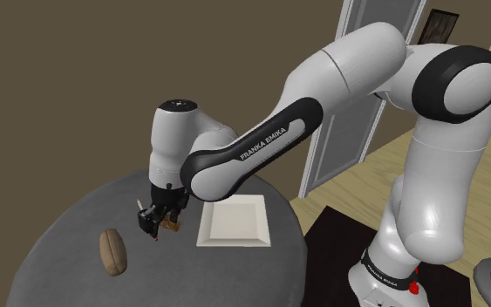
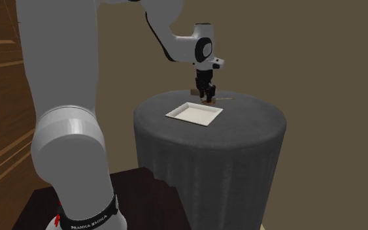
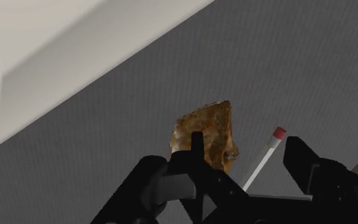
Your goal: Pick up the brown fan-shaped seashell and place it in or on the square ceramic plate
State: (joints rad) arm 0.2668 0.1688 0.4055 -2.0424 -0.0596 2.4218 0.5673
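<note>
The brown fan-shaped seashell (image 3: 204, 130) lies on the dark grey tablecloth, just off the middle of one side of the white square plate (image 3: 56, 51). My black gripper (image 3: 247, 151) is down over the shell with its fingers apart. One finger (image 3: 196, 145) stands against the shell, while the other finger (image 3: 301, 156) is clear of it, so nothing is clasped. In the shoulder view the gripper (image 1: 156, 222) hangs low just to the left of the plate (image 1: 235, 220), with the shell (image 1: 174, 226) at its tips. The second exterior view has the gripper (image 2: 206, 96) behind the plate (image 2: 194, 112).
A matchstick with a red head (image 3: 264, 154) lies between the fingers beside the shell. A brown oval object (image 1: 112, 251) rests on the round table (image 1: 69, 218) further to the shoulder view's left. My arm reaches over the plate's far side.
</note>
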